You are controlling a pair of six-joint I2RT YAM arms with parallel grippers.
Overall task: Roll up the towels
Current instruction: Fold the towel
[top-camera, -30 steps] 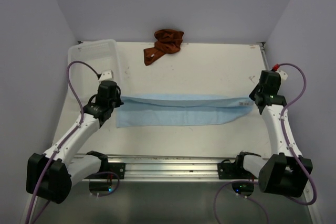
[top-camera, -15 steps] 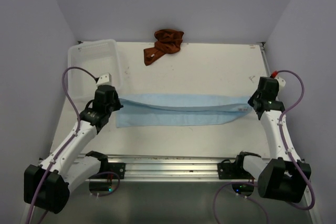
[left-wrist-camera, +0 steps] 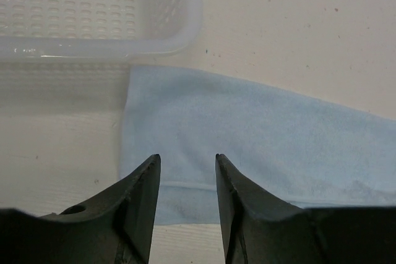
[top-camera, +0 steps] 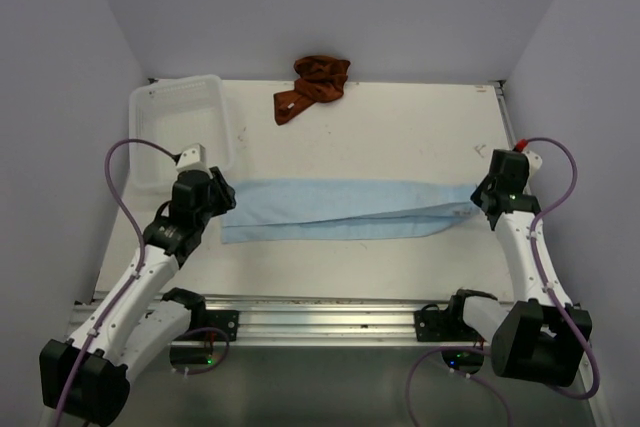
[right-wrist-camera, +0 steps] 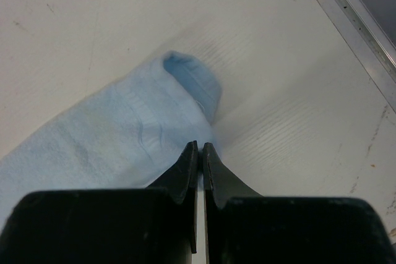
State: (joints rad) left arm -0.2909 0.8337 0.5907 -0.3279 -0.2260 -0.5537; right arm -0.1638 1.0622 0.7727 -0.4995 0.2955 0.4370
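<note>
A pale off-white table (top-camera: pixel 400 137) boxed in by plain lilac-grey walls carries everything here. The light sky-blue cloth towel (top-camera: pixel 340 209) lies in a long band across its middle, reaching from arm to arm and apparently folded lengthwise into layers. The rust reddish-brown cloth towel (top-camera: pixel 312 85) sits crumpled in a heap at the far edge, well apart from both arms. A white plastic mesh basket (top-camera: pixel 180 107) stands in the far left corner, just beside the blue towel's left end. The left gripper (left-wrist-camera: pixel 185 171) hangs over that left end with its jaws apart and nothing between them. The right gripper (right-wrist-camera: pixel 200 149) has its jaws pressed together at the towel's right end and seems to pinch a thin edge of it (the corner curls up beside the fingertips). Both towels look light, thin and limp, so they will likely sag, wrinkle and spring loose from a roll unless kept taut. They look neither fragile nor slippery, and the nap should catch well on the pads. The best hold is probably a short end, taken at its corners and turned over along the length. The rust towel would need spreading flat first. No brand, label or writing can be read anywhere.
</note>
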